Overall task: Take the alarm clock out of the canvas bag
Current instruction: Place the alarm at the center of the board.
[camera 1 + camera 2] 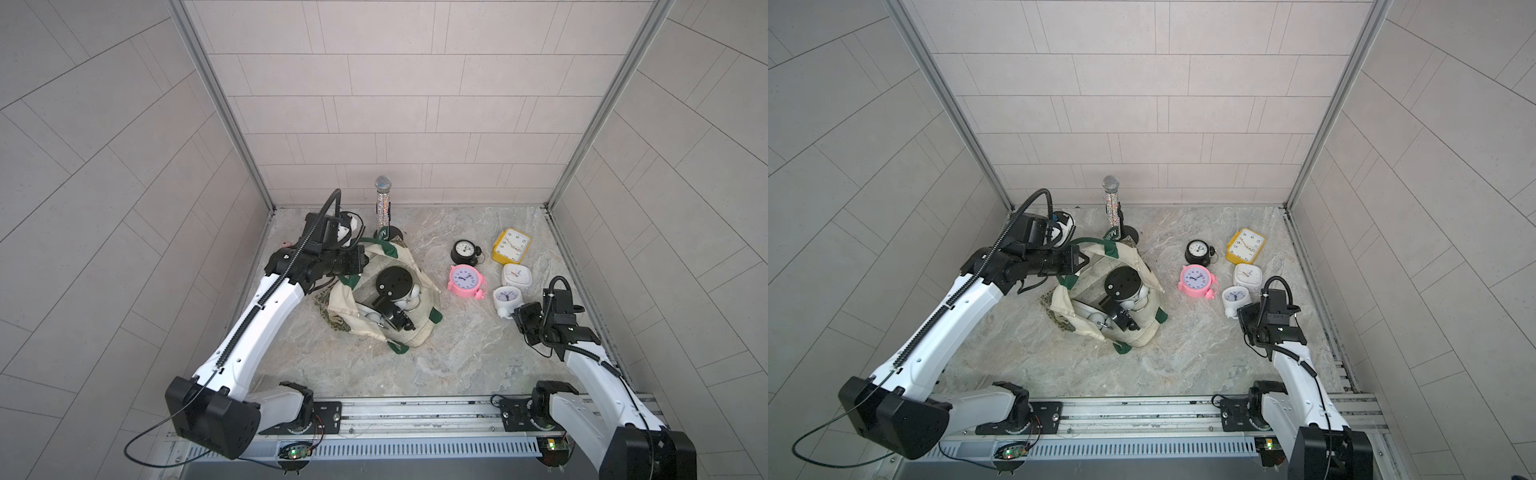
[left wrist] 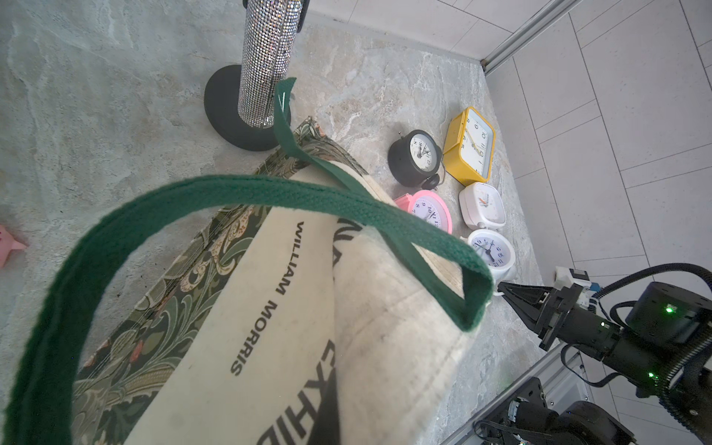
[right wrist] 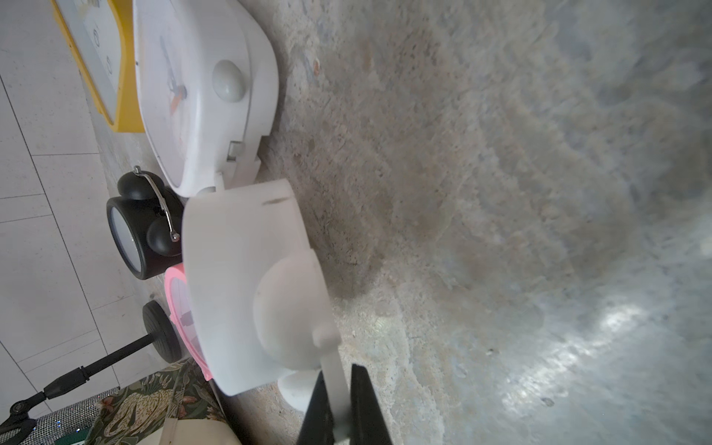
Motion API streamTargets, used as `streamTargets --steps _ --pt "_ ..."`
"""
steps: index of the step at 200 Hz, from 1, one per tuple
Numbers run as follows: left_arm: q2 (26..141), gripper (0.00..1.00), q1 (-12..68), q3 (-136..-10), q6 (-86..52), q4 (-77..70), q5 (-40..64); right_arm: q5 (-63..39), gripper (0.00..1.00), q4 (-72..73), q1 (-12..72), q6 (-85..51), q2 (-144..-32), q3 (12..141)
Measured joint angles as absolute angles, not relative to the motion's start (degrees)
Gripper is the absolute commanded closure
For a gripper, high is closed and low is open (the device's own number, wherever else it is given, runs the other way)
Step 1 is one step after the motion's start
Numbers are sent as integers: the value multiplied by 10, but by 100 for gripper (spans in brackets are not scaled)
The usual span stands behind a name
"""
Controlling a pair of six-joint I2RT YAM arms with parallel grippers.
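Observation:
The cream canvas bag (image 1: 415, 328) with dark green handles (image 2: 239, 188) lies open at centre-left in both top views. Inside it show the black round back of an alarm clock (image 1: 392, 282) with pale bells and another dark clock (image 1: 390, 318). My left gripper (image 1: 360, 259) is shut on the bag's far rim, and the cloth hides most of its jaws in the left wrist view. My right gripper (image 3: 341, 400) is shut on the thin handle of a white round alarm clock (image 1: 506, 297), which rests on the table at the right, outside the bag (image 1: 1142, 328).
Beside the white round clock lie a pink clock (image 1: 465, 282), a black twin-bell clock (image 1: 464, 251), a yellow square clock (image 1: 511, 246) and a white square clock (image 1: 517, 275). A glittery microphone (image 1: 383, 208) stands on a black base behind the bag. The right wall rail is close.

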State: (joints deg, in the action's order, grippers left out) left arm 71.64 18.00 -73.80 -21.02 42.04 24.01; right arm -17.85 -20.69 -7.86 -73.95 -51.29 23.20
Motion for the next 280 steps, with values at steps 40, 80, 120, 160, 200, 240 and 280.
streamTargets --steps 40,80,120,160,200,240,280 --pt "716 100 180 -738 -210 420 240 -197 97 -188 -96 -738 -555 232" --pt "716 100 180 -738 -210 420 240 -209 90 -171 -118 -729 -587 232" --pt "716 100 180 -738 -210 420 240 -207 88 -169 -135 -717 -608 232" --pt "716 100 180 -738 -210 420 240 -212 86 -168 -168 -705 -635 232" --pt "716 100 180 -738 -210 420 240 -234 78 -154 -178 -695 -664 235" --pt "716 100 180 -738 -210 420 240 -277 73 -133 -185 -679 -705 253" --pt "716 100 180 -738 -210 420 240 -315 62 -124 -192 -659 -731 267"
